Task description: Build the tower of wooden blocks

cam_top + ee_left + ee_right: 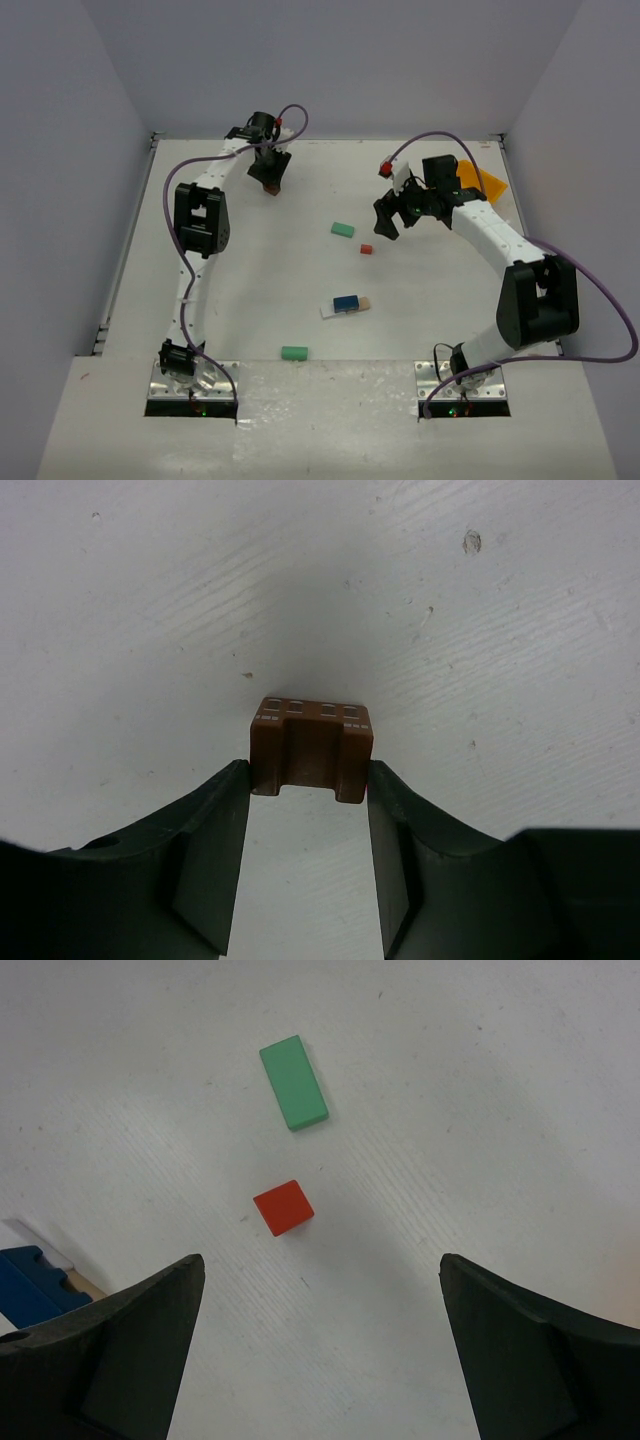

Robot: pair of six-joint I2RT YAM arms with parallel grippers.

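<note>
the white tabletop (260, 280) carries scattered pieces. a yellow bin (485, 182) sits at the far right corner, behind the right arm. the right gripper (392, 218) hangs wide open and empty above the far green block (294, 1082) and the red cube (283, 1207). the left gripper (270, 185), at the far left, is closed on a brown notched block (312, 745), a finger touching each side. mid-table lies the pale plank (330, 311) with a blue block (347, 303) on it. the near green block (294, 353) lies by the front edge.
</note>
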